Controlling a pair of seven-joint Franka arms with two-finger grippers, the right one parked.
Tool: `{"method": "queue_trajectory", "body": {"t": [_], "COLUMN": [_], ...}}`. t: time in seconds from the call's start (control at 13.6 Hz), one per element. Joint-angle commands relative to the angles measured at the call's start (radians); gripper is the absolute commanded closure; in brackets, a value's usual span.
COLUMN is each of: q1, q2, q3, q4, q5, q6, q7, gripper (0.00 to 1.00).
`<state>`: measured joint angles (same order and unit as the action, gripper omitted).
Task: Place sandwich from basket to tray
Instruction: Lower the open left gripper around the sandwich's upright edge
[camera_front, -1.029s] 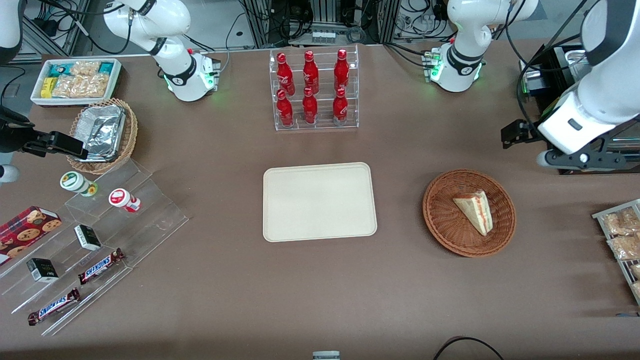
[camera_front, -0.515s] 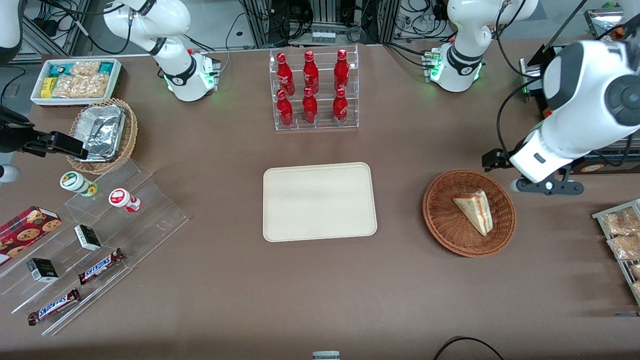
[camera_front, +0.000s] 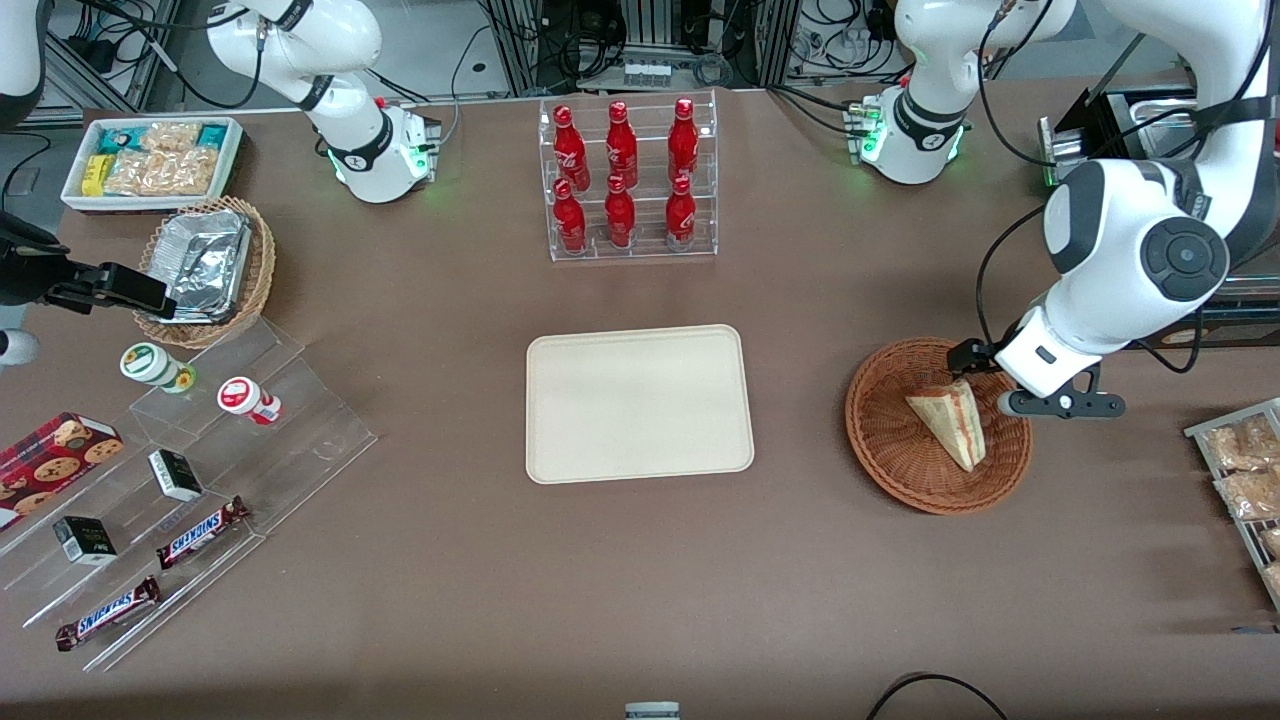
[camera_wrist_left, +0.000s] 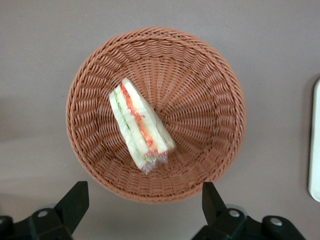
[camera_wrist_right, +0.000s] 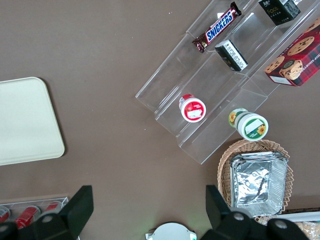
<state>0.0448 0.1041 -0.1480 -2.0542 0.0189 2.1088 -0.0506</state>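
**Sandwich in its basket, gripper spread above**

The sandwich (camera_front: 948, 422) lies on its side in the round brown basket (camera_front: 886, 440), wrapped in clear film, its red and green filling showing along one edge (camera_wrist_left: 140, 125). The gripper (camera_wrist_left: 142, 205) hangs over the basket's rim toward the working arm's end of the table, fingers spread wide with nothing between them. The cream tray (camera_front: 638, 403) sits bare, well apart from the basket at mid-table.

Pincer (camera_wrist_left: 142, 202) — now apparently above basket (camera_front: 880, 440) rim.
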Motion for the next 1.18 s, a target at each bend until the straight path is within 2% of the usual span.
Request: {"method": "queue_trajectory", "body": {"t": [0.0, 0.29, 0.74, 1.1], "q1": [0.02, 0.03, 0.029, 0.026], "q2": [-0.003, 0.0, 0.002, 0.032], "q3": [-0.005, -0.007, -0.007, -0.007], "q4": [-0.047, -0.049, -0.119, -0.136], "q5": [-0.002, -0.013, -0.014, -0.017], "q6": [0.069, 0.073, 0.184, 0.234], "q7": [0.012, -0.058, -0.398, -0.589], "gripper": [0.0, 0.0, 0.0, 0.0]}}
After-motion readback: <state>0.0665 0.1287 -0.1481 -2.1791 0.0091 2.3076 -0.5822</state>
